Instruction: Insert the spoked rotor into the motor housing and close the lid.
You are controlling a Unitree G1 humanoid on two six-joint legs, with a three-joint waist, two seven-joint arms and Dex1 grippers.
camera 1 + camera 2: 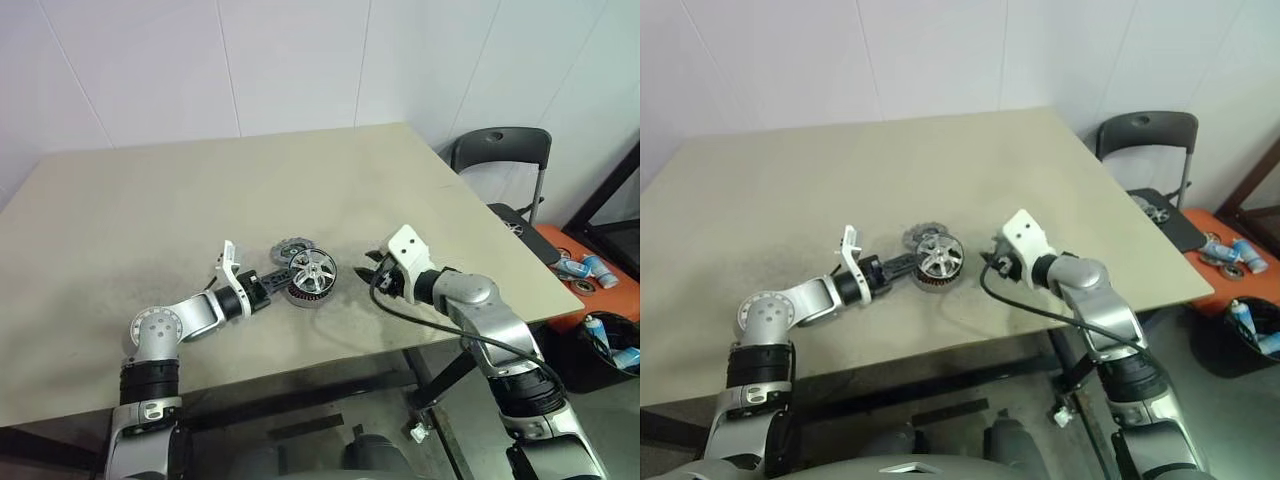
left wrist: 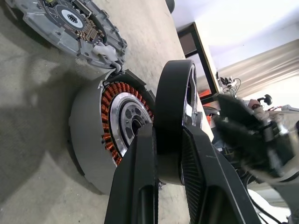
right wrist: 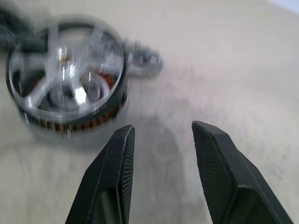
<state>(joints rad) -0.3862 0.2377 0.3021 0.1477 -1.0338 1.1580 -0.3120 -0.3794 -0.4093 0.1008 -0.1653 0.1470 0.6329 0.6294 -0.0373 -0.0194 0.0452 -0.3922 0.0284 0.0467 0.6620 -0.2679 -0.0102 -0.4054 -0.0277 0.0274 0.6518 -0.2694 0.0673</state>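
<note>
My left gripper (image 1: 288, 276) is shut on the black rim of the spoked rotor (image 1: 313, 269), pinching it between both fingers (image 2: 140, 158). The rotor (image 2: 174, 107) hangs tilted just over the motor housing (image 1: 303, 296), whose copper windings (image 2: 111, 122) and silver centre face it. The lid (image 1: 291, 249), a grey notched disc, lies flat on the table just behind the housing. My right gripper (image 1: 373, 273) hovers to the right of the housing, open, with nothing between its fingers (image 3: 120, 154). From the right wrist the rotor (image 3: 65, 77) appears above the windings.
The parts sit near the front middle of a beige table (image 1: 180, 200). Beyond the table's right edge stand a grey chair (image 1: 500, 150) and an orange box with blue-white bottles (image 1: 585, 268). A black cable (image 1: 430, 322) loops under my right forearm.
</note>
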